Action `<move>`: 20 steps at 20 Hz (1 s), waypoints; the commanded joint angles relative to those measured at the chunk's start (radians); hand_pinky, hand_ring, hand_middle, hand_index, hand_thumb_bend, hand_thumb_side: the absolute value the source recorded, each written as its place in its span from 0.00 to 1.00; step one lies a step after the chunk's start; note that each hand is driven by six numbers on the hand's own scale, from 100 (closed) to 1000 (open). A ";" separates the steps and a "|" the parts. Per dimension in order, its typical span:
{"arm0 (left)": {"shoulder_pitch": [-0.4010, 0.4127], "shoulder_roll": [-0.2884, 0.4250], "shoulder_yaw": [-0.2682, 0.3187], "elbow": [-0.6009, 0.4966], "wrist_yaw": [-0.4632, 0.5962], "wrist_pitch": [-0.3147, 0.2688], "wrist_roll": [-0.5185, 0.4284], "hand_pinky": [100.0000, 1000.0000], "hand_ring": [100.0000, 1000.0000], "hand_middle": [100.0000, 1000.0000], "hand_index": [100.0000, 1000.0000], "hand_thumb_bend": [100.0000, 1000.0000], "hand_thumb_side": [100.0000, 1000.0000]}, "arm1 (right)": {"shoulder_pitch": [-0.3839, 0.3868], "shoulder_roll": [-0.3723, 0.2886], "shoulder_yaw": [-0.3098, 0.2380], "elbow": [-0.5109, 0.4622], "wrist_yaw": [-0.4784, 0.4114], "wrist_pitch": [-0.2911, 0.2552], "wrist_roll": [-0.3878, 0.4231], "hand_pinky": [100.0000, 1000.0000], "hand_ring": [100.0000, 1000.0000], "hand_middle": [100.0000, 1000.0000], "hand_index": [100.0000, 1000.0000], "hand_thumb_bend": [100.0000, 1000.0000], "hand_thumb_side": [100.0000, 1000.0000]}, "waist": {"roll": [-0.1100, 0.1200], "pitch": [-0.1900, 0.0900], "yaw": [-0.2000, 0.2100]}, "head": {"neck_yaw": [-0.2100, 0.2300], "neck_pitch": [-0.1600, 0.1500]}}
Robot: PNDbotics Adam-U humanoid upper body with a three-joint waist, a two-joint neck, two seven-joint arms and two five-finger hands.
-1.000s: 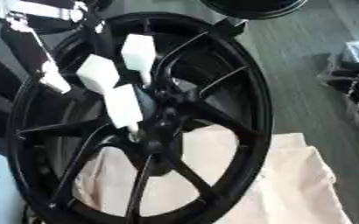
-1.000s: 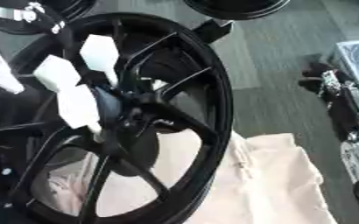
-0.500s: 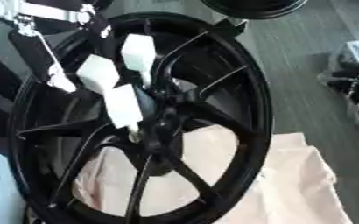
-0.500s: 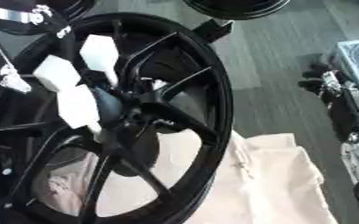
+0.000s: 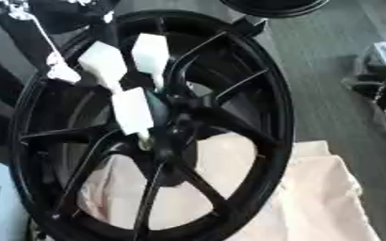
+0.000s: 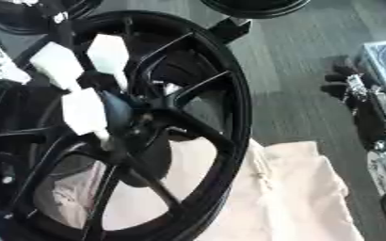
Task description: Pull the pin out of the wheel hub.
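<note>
1. Grey floor [image 5: 328,84] runs behind a big black wheel [image 5: 262,141] that stands tilted on a pale cloth [image 5: 320,197].
2. One robot hand [image 5: 118,80] comes in from the top left, so it looks like the left hand.
3. Its dark fingers are up by one of the white blocks near the wheel hub [image 5: 176,136] in the middle.
4. I cannot tell if the fingers are apart or pinching, and I cannot pick out the pin.
</note>
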 commanded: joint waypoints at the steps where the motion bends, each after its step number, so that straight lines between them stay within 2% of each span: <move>1: -0.023 0.060 0.084 -0.036 -0.017 0.016 0.004 0.65 0.59 0.44 0.30 0.27 0.00 | -0.004 -0.028 -0.005 -0.012 0.005 -0.003 0.001 0.86 0.69 0.68 0.81 0.00 0.75 | -0.005 -0.034 0.003 | -0.002 0.004; 4: 0.009 0.114 0.198 -0.062 -0.029 0.035 0.022 0.65 0.59 0.45 0.29 0.29 0.00 | -0.001 -0.031 -0.008 -0.012 0.006 -0.004 -0.002 0.86 0.69 0.68 0.81 0.00 0.75 | -0.002 -0.034 0.010 | -0.008 0.007; 9: 0.134 0.222 0.370 -0.057 -0.012 0.070 0.154 0.63 0.57 0.43 0.27 0.27 0.00 | 0.006 -0.038 -0.016 -0.013 0.007 -0.005 -0.007 0.86 0.69 0.68 0.81 0.00 0.75 | 0.002 -0.033 0.021 | -0.023 0.004; 15: 0.329 0.341 0.520 -0.019 0.009 0.111 0.295 0.63 0.57 0.43 0.29 0.28 0.00 | 0.013 -0.044 -0.023 -0.013 0.010 -0.008 -0.014 0.86 0.69 0.68 0.81 0.00 0.75 | 0.001 -0.029 0.035 | -0.034 -0.001; 20: 0.465 0.368 0.623 0.081 -0.013 0.145 0.386 0.64 0.57 0.44 0.33 0.27 0.00 | 0.013 -0.044 -0.031 -0.015 0.008 -0.010 -0.021 0.86 0.69 0.68 0.81 0.00 0.75 | -0.002 -0.025 0.040 | -0.043 -0.008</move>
